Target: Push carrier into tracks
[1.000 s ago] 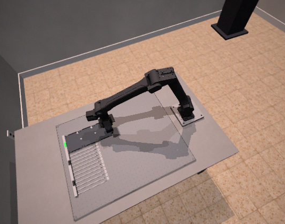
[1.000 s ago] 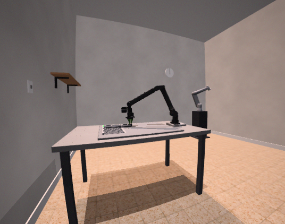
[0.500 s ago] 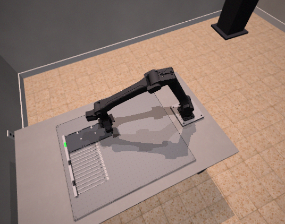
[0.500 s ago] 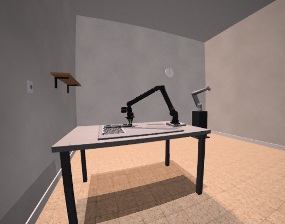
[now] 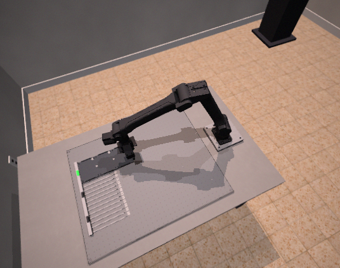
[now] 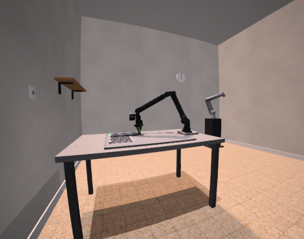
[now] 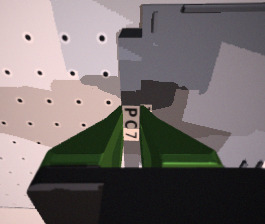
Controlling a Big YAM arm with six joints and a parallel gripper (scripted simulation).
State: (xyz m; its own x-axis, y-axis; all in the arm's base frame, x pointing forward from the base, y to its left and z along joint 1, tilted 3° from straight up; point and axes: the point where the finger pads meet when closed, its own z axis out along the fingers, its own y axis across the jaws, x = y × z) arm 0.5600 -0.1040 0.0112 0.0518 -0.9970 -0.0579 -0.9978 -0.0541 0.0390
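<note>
carrier pc7's [image 5: 98, 169] handle [image 7: 131, 125] sits pinched in the tool [image 7: 131, 145].

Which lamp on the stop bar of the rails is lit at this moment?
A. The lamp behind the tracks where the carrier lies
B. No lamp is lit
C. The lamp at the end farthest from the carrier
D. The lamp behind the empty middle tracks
A. In the top view a green lamp glows on the stop bar directly behind carrier PC7; the other two lamps stay dark.

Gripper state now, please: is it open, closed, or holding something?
Gripper: closed, its green fingers clamped on the handle of carrier PC7.
</note>
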